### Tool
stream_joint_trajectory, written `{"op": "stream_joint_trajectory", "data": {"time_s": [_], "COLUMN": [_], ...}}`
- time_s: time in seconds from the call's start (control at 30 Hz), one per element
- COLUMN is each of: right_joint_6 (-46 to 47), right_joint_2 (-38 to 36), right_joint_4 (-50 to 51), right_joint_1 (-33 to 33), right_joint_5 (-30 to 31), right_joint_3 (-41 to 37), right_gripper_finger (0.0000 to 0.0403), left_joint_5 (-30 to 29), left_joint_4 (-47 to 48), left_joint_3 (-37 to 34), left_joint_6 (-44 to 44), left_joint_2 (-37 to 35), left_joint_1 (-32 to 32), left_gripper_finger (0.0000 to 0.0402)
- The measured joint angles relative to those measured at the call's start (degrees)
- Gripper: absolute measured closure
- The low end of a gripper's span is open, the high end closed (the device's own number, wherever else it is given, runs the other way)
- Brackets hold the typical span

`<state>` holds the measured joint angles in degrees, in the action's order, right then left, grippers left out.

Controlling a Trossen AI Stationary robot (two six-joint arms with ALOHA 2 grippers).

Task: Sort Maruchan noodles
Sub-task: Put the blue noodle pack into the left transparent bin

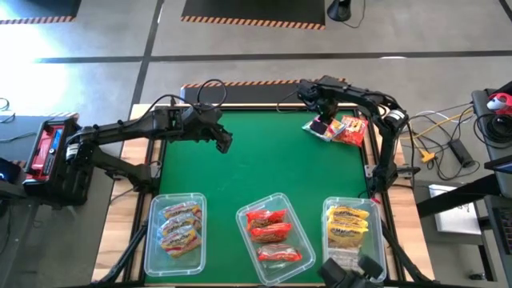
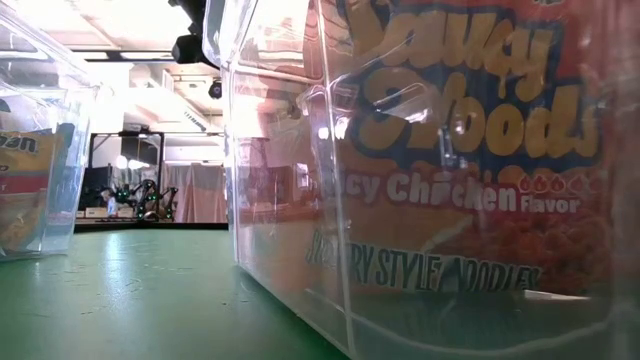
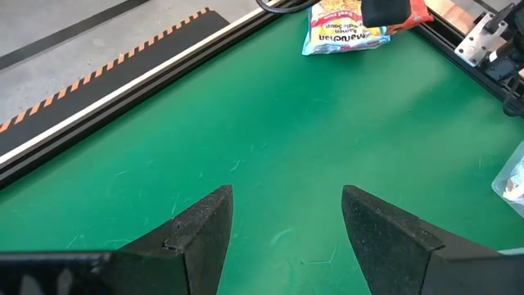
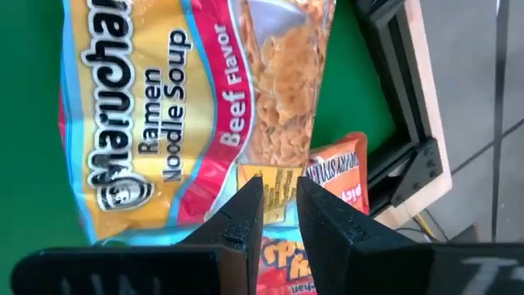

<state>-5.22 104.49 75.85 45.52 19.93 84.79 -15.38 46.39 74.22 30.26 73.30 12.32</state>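
Right gripper (image 4: 278, 205) held narrowly parted, apparently not clamped, above beef packet (image 4: 188, 106), left gripper (image 3: 286, 221) held open over green mat (image 3: 270, 123)

Loose packets: I see a pink-and-yellow beef packet (image 1: 320, 126) and an orange-red packet (image 1: 350, 130) touching, flat by the green mat's (image 1: 264, 160) far right corner.
Sorted packets: pink-yellow (image 1: 179, 226), red (image 1: 270, 234) and yellow (image 1: 349, 224) stacks along the mat's near edge.

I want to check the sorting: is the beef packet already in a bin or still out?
Out. The beef ramen packet lies on the green mat beside the right gripper, far from the three bins.
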Motion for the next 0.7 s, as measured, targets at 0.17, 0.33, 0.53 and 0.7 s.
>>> {"op": "stream_joint_trajectory", "data": {"time_s": [0.17,0.33,0.53,0.7], "right_joint_6": [1.7,4.9,5.5,6.1], "right_joint_2": [-2.8,-4.4,-3.5,-2.3], "right_joint_4": [-0.8,-3.6,-6.6,-10.0], "right_joint_1": [-0.7,-3.8,-11.3,-14.1], "right_joint_5": [-7.7,-12.3,-19.0,-17.9], "right_joint_3": [1.6,1.8,1.4,1.4], "right_gripper_finger": [0.0335,0.0335,0.0335,0.0335], "left_joint_5": [0.0,0.0,0.0,0.0], "left_joint_4": [0.2,0.3,0.3,0.3], "left_joint_3": [0.0,0.0,0.0,-0.1], "left_joint_6": [-0.2,-0.5,-1.2,-1.3], "left_joint_2": [0.0,0.0,0.0,0.0], "left_joint_1": [0.0,0.0,0.0,0.0], "left_gripper_finger": [0.0189,0.0189,0.0189,0.0189]}}
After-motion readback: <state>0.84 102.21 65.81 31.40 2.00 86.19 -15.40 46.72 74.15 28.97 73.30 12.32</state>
